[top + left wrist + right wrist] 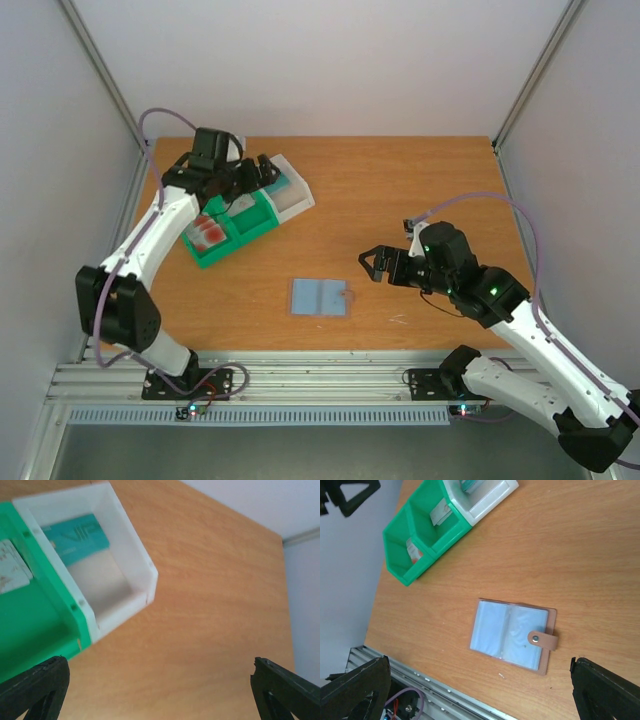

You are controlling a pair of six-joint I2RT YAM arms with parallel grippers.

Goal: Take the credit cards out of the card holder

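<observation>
The card holder [320,297] lies open and flat near the table's front centre, two blue-grey panels with a tan snap strap; it also shows in the right wrist view [512,634]. A greenish-teal card [75,539] lies in the white compartment of the tray. Pale cards with red blotches [209,232] lie in a green compartment, and show in the right wrist view [413,550]. My left gripper [262,170] is open and empty above the tray's white end. My right gripper [372,264] is open and empty, right of the holder and apart from it.
The green-and-white compartment tray [262,215] sits at the back left, also in the left wrist view [35,630] and right wrist view [440,530]. A metal rail [300,375] runs along the near edge. Pale walls enclose the table.
</observation>
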